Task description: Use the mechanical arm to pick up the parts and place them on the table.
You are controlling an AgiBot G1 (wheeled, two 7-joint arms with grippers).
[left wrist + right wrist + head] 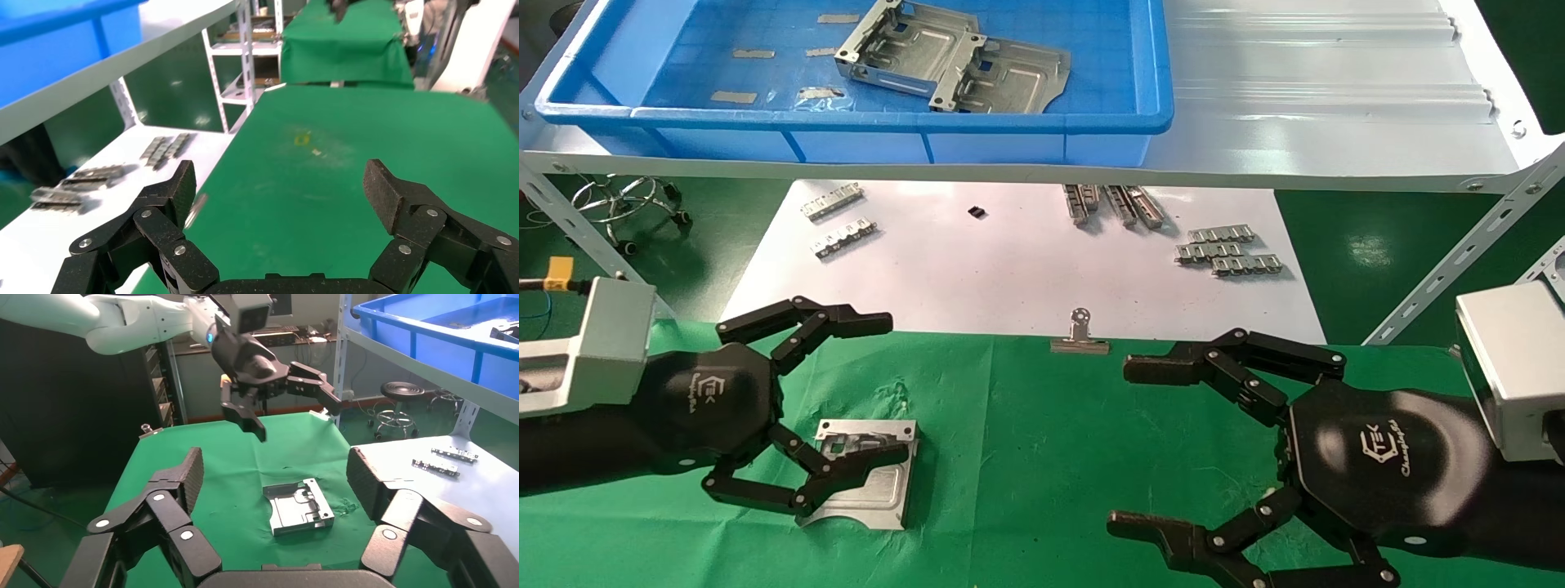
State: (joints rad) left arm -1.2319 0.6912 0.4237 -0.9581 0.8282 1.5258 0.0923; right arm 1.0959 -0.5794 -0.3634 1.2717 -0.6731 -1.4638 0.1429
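Note:
One grey sheet-metal part (872, 483) lies flat on the green table (1026, 425) at the front left; it also shows in the right wrist view (298, 506). Two more parts (903, 45) (1009, 77) lie overlapping in the blue bin. My left gripper (846, 412) is open and empty. The right wrist view shows it (287, 401) raised above the table, over the far side of the part. Its own view (281, 190) shows only green cloth between the fingers. My right gripper (1128, 445) is open and empty at the front right (276, 474), facing the part.
The blue bin (1156, 82) stands on a pale ribbed shelf (1336, 98) at the back, with slanted shelf braces (1442, 269) at the right. A white sheet (1009, 269) holds toothed metal strips (1228, 249). A silver binder clip (1079, 336) sits at the cloth's far edge.

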